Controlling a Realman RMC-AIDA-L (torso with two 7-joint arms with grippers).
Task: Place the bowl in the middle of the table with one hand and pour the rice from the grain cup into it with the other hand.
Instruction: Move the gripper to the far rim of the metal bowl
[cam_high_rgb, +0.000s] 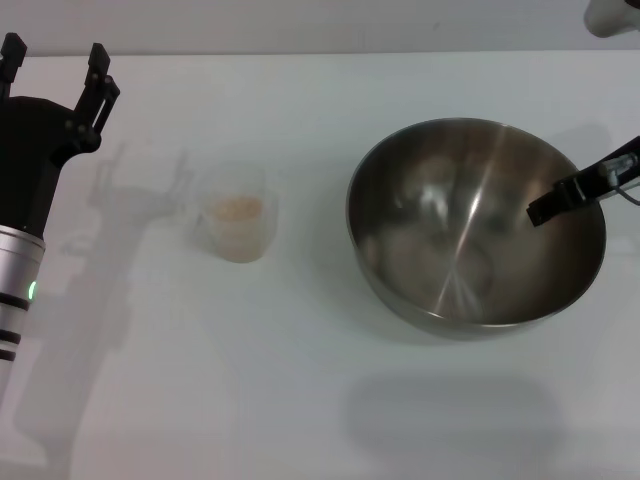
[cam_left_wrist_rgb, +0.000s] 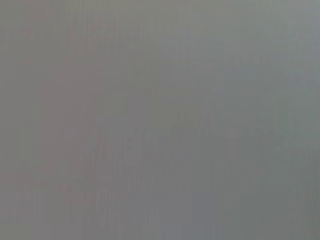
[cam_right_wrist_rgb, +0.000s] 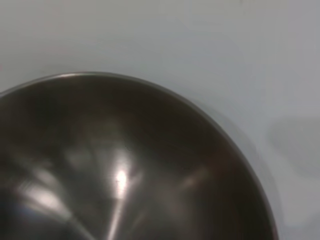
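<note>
Bowl first: the large round shiny stainless-steel bowl (cam_high_rgb: 476, 228) stands on the plain white table (cam_high_rgb: 300, 400), right of the centre; it appears empty inside, and the right wrist view shows only its reflective wall (cam_right_wrist_rgb: 125, 165) and white table (cam_right_wrist_rgb: 200, 40) beyond its rim. A black finger of the right gripper (cam_high_rgb: 585, 188) reaches in from the right over the bowl's right rim; whether that hand is clamped on the rim or only lying over it, I cannot tell. The small clear plastic grain cup (cam_high_rgb: 235, 225) stands upright left of the bowl, apart from it, with pale beige rice (cam_high_rgb: 237, 210) inside. The black left gripper (cam_high_rgb: 55, 75) is at the far left, well apart from the cup, with its fingers spread apart and holding nothing; the left wrist view shows only plain grey.

I judge that the step in hand is to bring the bowl to the middle. To do it well, the right hand should have the rim firmly pinched before moving; the bowl should go left slowly and kept low, because a smooth steel rim can slip or tip; it should stop short of the cup, so the cup is not knocked and the left hand has room to come to it.
</note>
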